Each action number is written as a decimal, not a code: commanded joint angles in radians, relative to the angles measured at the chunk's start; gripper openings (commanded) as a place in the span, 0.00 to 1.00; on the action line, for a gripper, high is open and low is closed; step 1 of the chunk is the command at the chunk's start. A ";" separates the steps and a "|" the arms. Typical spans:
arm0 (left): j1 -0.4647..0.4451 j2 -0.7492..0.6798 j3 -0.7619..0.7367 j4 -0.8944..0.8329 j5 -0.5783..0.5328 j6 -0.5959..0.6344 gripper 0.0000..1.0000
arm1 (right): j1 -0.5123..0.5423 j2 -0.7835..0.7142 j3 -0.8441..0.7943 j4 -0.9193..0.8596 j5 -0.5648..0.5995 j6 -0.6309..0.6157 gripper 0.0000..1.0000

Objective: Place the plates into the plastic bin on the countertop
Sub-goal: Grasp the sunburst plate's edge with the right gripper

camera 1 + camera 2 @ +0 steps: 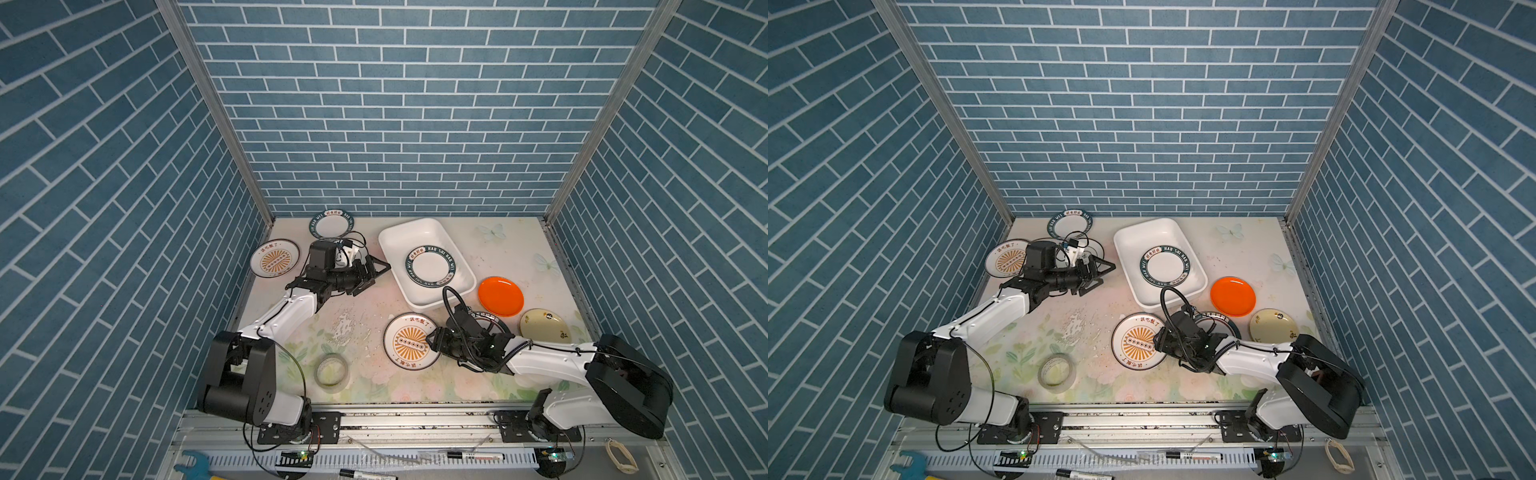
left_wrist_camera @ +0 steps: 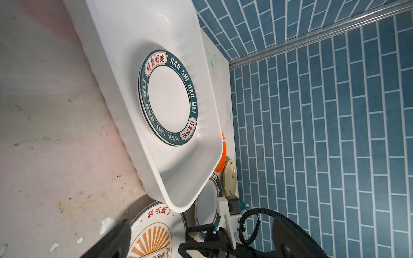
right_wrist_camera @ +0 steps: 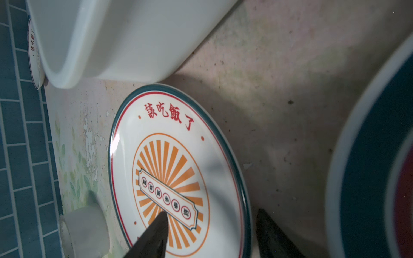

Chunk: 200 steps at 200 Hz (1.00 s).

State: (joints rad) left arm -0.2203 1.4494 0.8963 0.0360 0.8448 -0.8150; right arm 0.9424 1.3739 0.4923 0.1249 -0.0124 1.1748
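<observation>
Tabletop (image 1: 365, 316), printed with faded flowers, carries everything. The white bin (image 1: 415, 235) sits on it just ahead of the left jaws, their tips well above its side wall and clear of it. The left arm (image 1: 282, 316) reaches in high, and the left jaws stand wide with nothing between them. The right arm (image 1: 544, 361) ends in the right jaws, which are partly spread astride the edge of a sunburst plate (image 1: 409, 341). In the right wrist view one finger (image 3: 156, 232) hangs over the plate's orange rays and the other lies outside the rim. The plate is not pinched, and it lies flat on the tabletop.

A green-rimmed plate (image 1: 430, 266) lies flat inside the bin, beyond the left jaws' tips. A second green-rimmed plate (image 1: 486, 316) lies under the right wrist, just behind the right jaws. An orange plate (image 1: 500, 296) and a pale yellow plate (image 1: 544, 326) lie farther behind the right jaws, beside the bin's corner. Another sunburst plate (image 1: 275, 257) and a third green-rimmed plate (image 1: 331, 224) lie behind the left jaws, near the wall. A tape roll (image 1: 331, 371) stands well apart from both, ahead of the right jaws' tips.
</observation>
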 commanded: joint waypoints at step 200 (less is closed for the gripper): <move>0.068 -0.065 0.081 -0.096 0.006 0.075 0.99 | 0.006 -0.167 0.002 -0.169 -0.013 -0.015 0.02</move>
State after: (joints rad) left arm -0.1856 1.4212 0.9470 -0.0292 0.8692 -0.7780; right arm 0.9428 1.2682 0.4664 0.1146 -0.0315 1.1961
